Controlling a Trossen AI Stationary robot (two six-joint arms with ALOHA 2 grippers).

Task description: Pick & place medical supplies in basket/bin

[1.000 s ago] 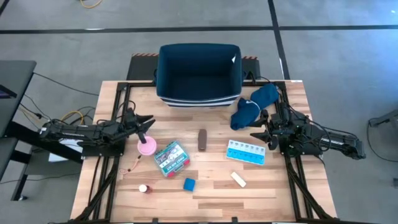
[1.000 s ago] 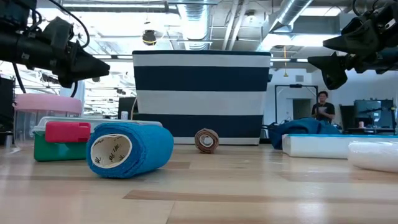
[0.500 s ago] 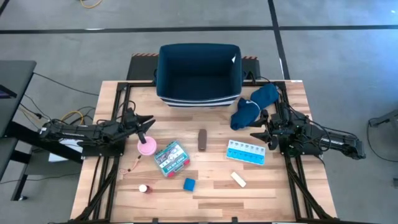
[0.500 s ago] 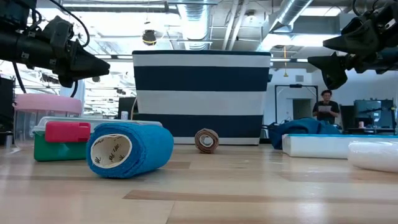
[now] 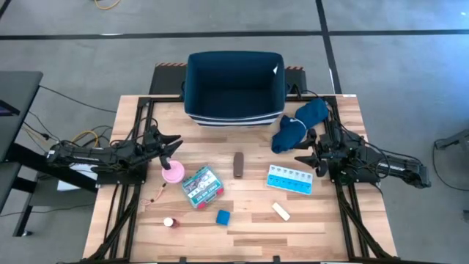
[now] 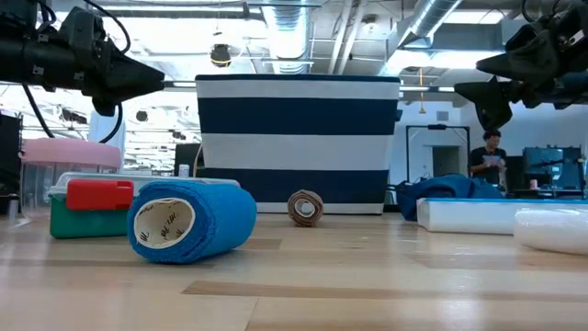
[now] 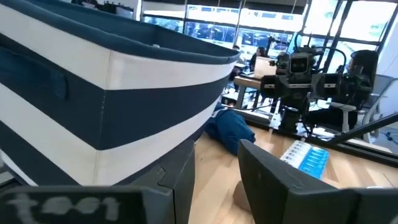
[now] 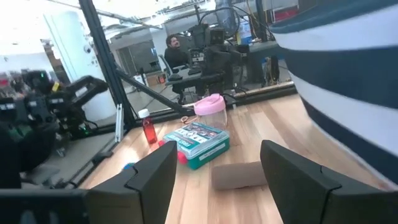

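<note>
1. The left gripper [image 5: 170, 144] hangs over the table's left side, just above and beside the pink-lidded jar [image 5: 173, 172]. Its fingers are spread and hold nothing; in the left wrist view the two dark fingers [image 7: 273, 180] stand apart with bare wood between them.
2. The right gripper [image 5: 304, 152] is over the table's right side, between the blue cloth [image 5: 297, 123] and the pill organizer [image 5: 289, 179]. Its fingers are also spread and empty; the right wrist view shows a wide gap between them.
3. The bin [image 5: 234, 88] sits at the far edge of the table, centred, dark navy with a pale stripe. Nothing shows inside it in the high view.
4. The pink-lidded jar stands on the left, touching neither finger as far as the high view tells.
5. The green-white-red box [image 5: 202, 185] lies just right of the jar, turned at an angle.
6. The brown bar [image 5: 238, 164] lies near the middle of the table, between the box and the organizer.
7. The pill organizer lies right of centre, near the right gripper.
8. The blue cube [image 5: 223, 217] sits toward the near edge, in front of the box; the low view shows it as a roll of blue wrap [image 6: 190, 221] lying on its side.
9. The cream block [image 5: 281, 212] lies near the front, right of the cube.
10. The red-white bottle [image 5: 168, 221] stands at the near left.
11. The blue cloth is bunched at the far right, just beside the bin's right corner.
12. A person [image 6: 487, 156] stands in the room behind the table.
</note>
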